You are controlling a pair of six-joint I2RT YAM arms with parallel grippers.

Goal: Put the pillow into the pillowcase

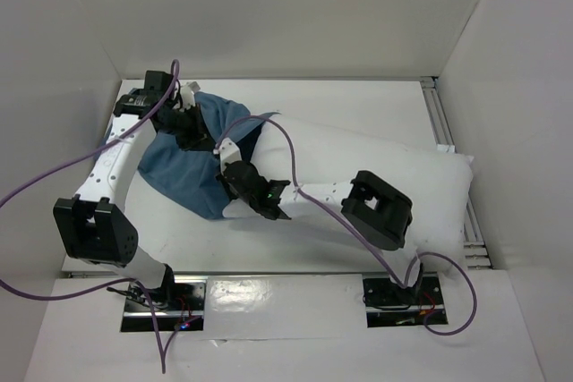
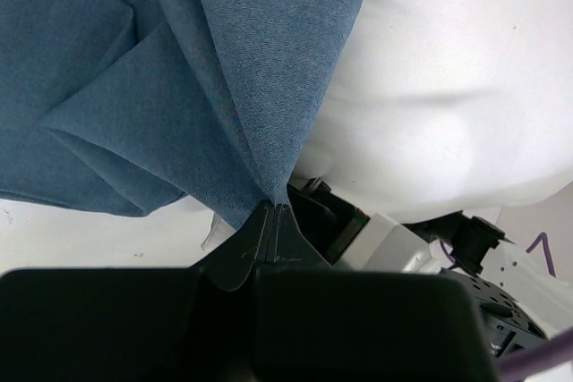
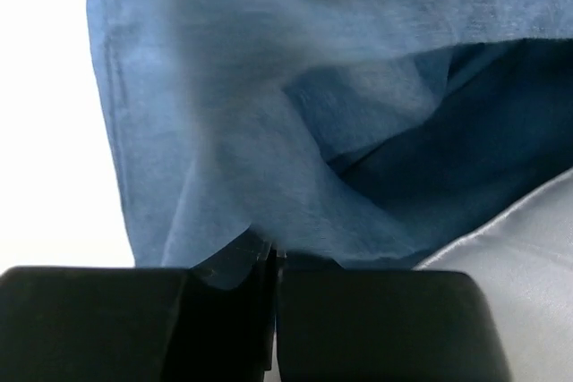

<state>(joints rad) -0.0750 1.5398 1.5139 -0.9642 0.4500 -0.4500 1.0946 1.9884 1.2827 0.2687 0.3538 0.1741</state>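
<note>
Now left gripper (image 2: 273, 209) and right gripper (image 3: 271, 252) are pinching the pillowcase (image 1: 179, 172); cloth risks slipping free if pillow (image 1: 394, 163) drags.

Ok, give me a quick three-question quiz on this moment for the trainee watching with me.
1. True or false: most of the pillow lies outside the pillowcase.
2. What does the left gripper pinch? A pillow, B pillowcase, C cable.
3. Fill in: the right gripper is shut on the ____.
Key: 1 true; 2 B; 3 pillowcase.
</note>
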